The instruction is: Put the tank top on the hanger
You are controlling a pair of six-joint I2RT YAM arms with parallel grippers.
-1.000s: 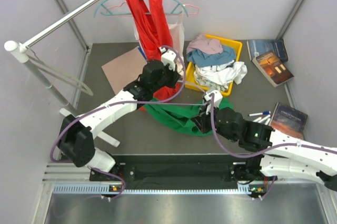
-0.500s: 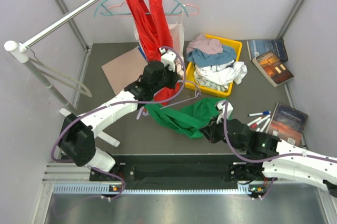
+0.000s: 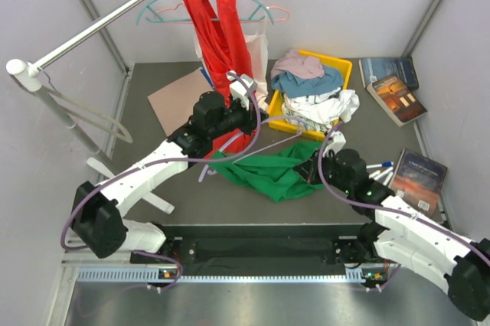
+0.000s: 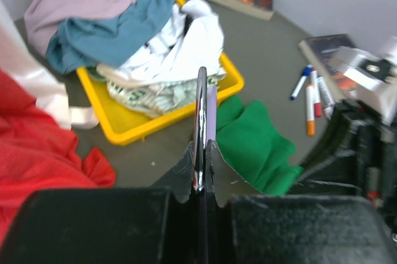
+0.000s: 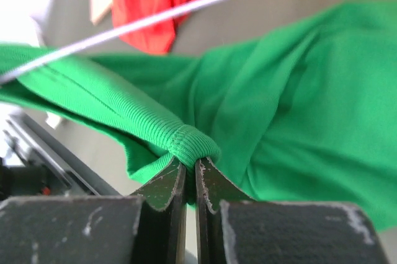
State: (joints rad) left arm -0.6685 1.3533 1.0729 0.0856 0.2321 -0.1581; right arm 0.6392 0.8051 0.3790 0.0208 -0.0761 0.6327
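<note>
**Colleague:** Where is the garment right now?

**Operator:** I see the bright green sleeveless fabric tank top bunched at the centre of the dark tabletop in the overhead view. One edge is lifted off the surface. My right gripper sits at the heap's 3 o'clock side. Its jaws are pinched almost together on a rolled, ribbed hem.

**Colleague:** And the other arm?

**Operator:** My left gripper, at 11 o'clock from the heap, is clamped on the thin pale lavender plastic hanger. The hanger appears edge-on between the fingers. It slants down toward the green cloth, and 1 arm seems to run through a fold. I cannot tell whether it has entered a strap opening. The yellow plastic tray of mixed laundry lies at 1 o'clock.

**Colleague:** How will these handle?

**Operator:** I judge the top light, limp and stretchy, so it will sag and twist. I would grip the ribbed strap edge, not the loose body. The hanger looks slim, stiff and smooth, so it may pivot in the jaws.
</note>
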